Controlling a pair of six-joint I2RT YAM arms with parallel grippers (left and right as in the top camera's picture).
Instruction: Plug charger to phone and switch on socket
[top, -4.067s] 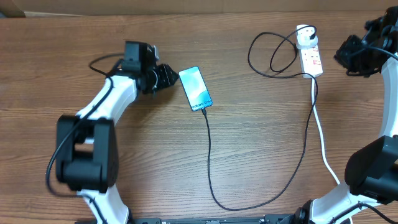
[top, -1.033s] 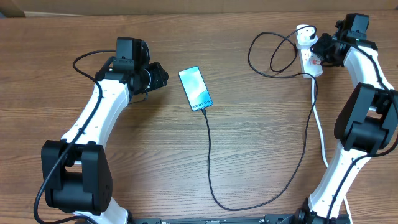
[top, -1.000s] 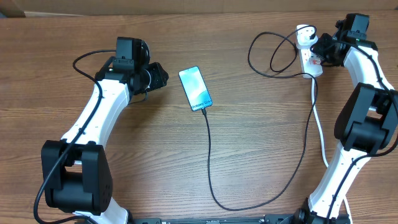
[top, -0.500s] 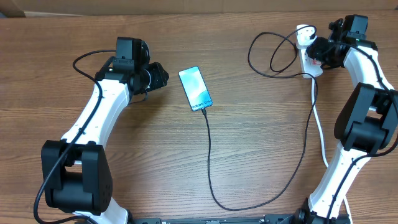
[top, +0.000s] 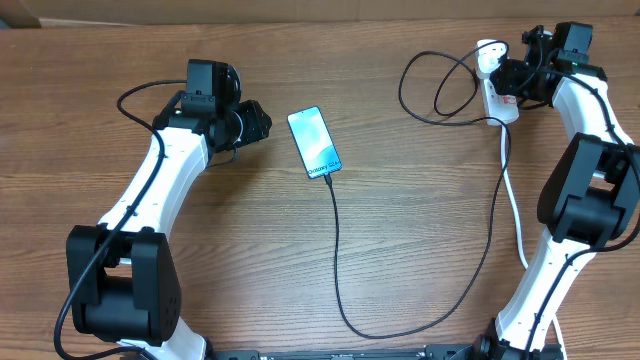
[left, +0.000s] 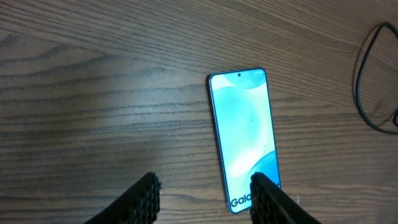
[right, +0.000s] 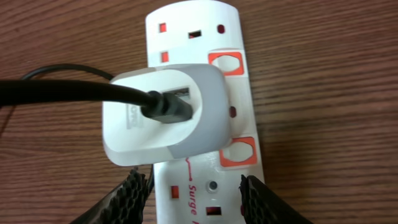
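Note:
The phone (top: 314, 143) lies face up on the table, its light blue screen lit. The thin black charger cable (top: 338, 260) meets the phone's lower edge and loops round to the white plug adapter (right: 165, 115), which sits in the white socket strip (right: 198, 25). My right gripper (right: 193, 199) hovers open over the strip, a finger towards each side, just below a red switch (right: 239, 152). My left gripper (left: 205, 196) is open and holds nothing. It hangs just left of the phone (left: 242, 130), and its right finger hides the phone's lower corner from the left wrist camera.
The strip's white lead (top: 515, 215) runs down the right side towards the right arm's base. Loose black cable loops (top: 440, 85) lie left of the strip. A second red switch (right: 225, 62) shows beside the adapter.
My right gripper has opened from nearly shut and shifted slightly left over the strip. The left arm has risen slightly and the phone has not moved.

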